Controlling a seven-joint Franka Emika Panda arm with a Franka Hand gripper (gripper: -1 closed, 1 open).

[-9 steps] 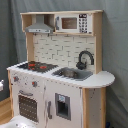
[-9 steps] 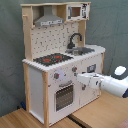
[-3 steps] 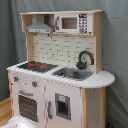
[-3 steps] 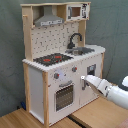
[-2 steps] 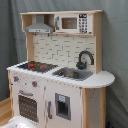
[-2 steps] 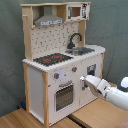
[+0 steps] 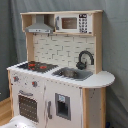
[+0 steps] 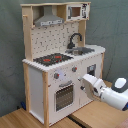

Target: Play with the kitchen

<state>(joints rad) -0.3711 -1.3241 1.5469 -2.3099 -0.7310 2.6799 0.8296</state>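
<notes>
In the first exterior view the kitchen (image 7: 57,70) is seen standing before a grey curtain (image 7: 115,45). In the second exterior view the gripper (image 8: 88,83) is held at its cupboard door (image 8: 89,80) — perhaps touching; its opening cannot be told.

Kitchen (image 7: 60,75) upright; faucet (image 7: 85,57) behind sink (image 7: 74,74).

The kitchen (image 8: 60,60) blocked the way ahead of the pincer (image 8: 86,85), which sat close to its front panel; open room lay above the desk (image 8: 95,117).
</notes>
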